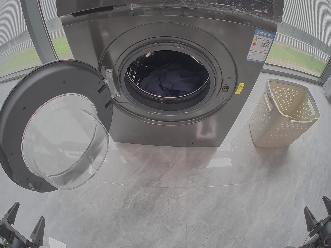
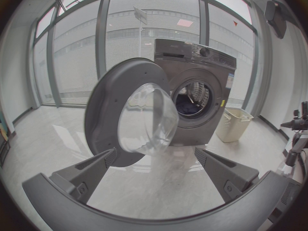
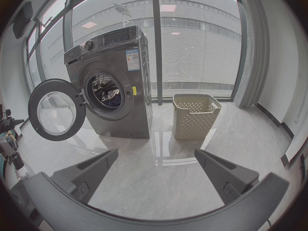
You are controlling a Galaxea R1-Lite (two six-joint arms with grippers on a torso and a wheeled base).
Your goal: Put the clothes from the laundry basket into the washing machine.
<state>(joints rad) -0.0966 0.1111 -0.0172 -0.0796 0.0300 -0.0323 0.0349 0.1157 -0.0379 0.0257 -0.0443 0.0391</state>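
Although the dark blue clothes (image 1: 170,80) are seen lying inside the drum of the washing machine (image 1: 162,131), it cannot be taken as sure that the task is finished. The laundry basket (image 1: 276,128) stands upright on the floor (image 1: 186,197), just beside the machine on the robot's right. No garment is seen in it, but its bottom is partly hidden by its own wall, so a small piece can be missed there.

Both pincers are low and well apart from the machine and the basket. The left pincer (image 2: 154,150) is spread wide with nothing between its fingers, and the right pincer (image 3: 155,151) is likewise spread and empty.

The main danger is judged to be the door (image 1: 44,86). It is swung fully open to the robot's left, and its glass bowl bulges out on the side of the left arm. If this arm is raised or brought forward without care, the door can be struck and the hinge strained.

A second risk is the basket. It looks light, so it can be tipped or pushed away if the right pincer is pressed against its rim.

Finally, if the door is closed, cloth near the opening may be caught in the seal, though the clothes seem to lie well back.
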